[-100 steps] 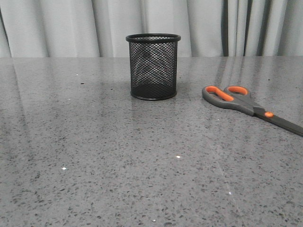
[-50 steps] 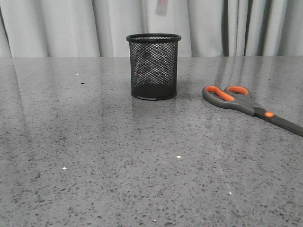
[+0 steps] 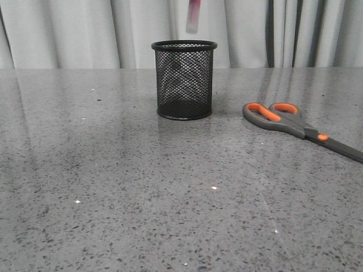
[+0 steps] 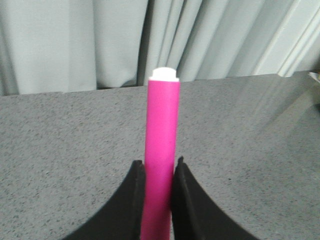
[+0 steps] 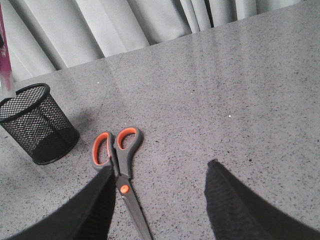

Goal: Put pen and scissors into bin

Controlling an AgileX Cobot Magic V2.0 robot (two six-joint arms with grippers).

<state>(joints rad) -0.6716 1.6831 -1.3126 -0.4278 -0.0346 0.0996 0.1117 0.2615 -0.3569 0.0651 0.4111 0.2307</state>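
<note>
The bright-pink pen stands upright between the two black fingers of my left gripper, which is shut on it. In the front view the pen hangs from the top edge, blurred, just above the rim of the black mesh bin; the gripper itself is out of that view. The grey and orange scissors lie flat on the table right of the bin. My right gripper is open above the table, with the scissors by its one finger. The bin and the pen's edge show there too.
The grey speckled table runs to a back edge against pale curtains. Nothing else lies on it.
The pen has come down into the front view from above and now hangs lower over the bin's rim. The bin and scissors have not moved.
</note>
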